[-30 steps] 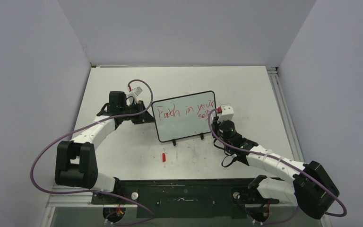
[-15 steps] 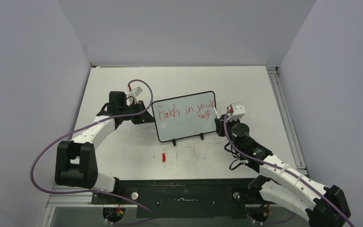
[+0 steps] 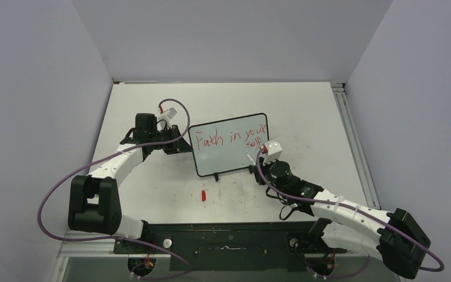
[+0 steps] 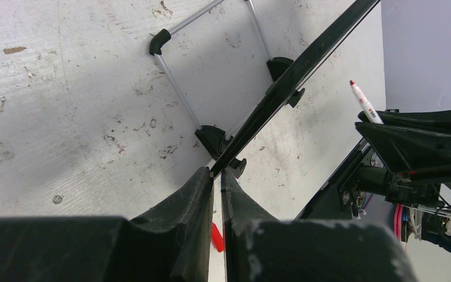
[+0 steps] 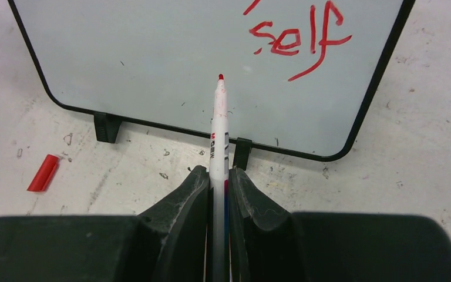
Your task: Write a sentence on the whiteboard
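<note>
The whiteboard (image 3: 220,158) stands tilted on two black feet at mid-table. The sentence (image 3: 230,138), in red, reads "Faith in your self". My left gripper (image 3: 183,147) is shut on the board's left edge; the left wrist view shows its jaws pinching the black frame (image 4: 293,82). My right gripper (image 3: 258,157) is shut on a white marker (image 5: 218,129) with a red tip. The tip points at the blank lower part of the board (image 5: 152,59), below and left of "self" (image 5: 293,38). I cannot tell whether the tip touches the board.
A red marker cap (image 3: 203,194) lies on the tabletop in front of the board, and also shows in the right wrist view (image 5: 43,173). The board's wire stand (image 4: 176,88) rests behind it. Grey walls enclose the table on three sides.
My right gripper swung out past the board's right edge, then came back left and lower with the marker, in front of the board's lower right. The left arm and board stayed still.
</note>
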`<state>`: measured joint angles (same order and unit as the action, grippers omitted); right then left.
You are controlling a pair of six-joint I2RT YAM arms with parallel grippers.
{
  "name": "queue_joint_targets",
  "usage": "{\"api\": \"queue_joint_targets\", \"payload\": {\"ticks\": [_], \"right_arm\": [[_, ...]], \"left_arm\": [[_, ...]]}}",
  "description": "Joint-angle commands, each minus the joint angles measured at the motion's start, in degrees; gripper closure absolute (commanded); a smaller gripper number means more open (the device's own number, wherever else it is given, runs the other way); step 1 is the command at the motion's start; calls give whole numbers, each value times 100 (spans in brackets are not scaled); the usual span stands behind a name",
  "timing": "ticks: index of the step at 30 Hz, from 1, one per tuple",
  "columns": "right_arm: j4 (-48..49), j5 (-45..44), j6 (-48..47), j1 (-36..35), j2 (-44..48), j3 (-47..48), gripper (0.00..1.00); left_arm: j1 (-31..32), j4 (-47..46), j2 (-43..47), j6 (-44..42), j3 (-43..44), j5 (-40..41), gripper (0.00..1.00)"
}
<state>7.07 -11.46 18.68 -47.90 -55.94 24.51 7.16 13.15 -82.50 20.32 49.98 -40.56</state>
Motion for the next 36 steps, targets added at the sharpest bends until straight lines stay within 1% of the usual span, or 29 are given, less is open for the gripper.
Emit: {"api": "queue_joint_targets", "payload": {"ticks": [1, 9, 17, 36], "right_arm": [[627, 58, 149, -109, -369, -33, 95], [956, 36, 169, -204, -1029, 22, 95], [901, -110, 221, -207, -1348, 103, 95], [540, -268, 549, -234, -1358, 1, 95]], "left_arm": [[3, -85, 207, -124, 214, 90, 91], [2, -80, 157, -124, 223, 88, 91], [0, -81, 148, -124, 223, 84, 91], [5, -80, 205, -124, 215, 70, 91]]}}
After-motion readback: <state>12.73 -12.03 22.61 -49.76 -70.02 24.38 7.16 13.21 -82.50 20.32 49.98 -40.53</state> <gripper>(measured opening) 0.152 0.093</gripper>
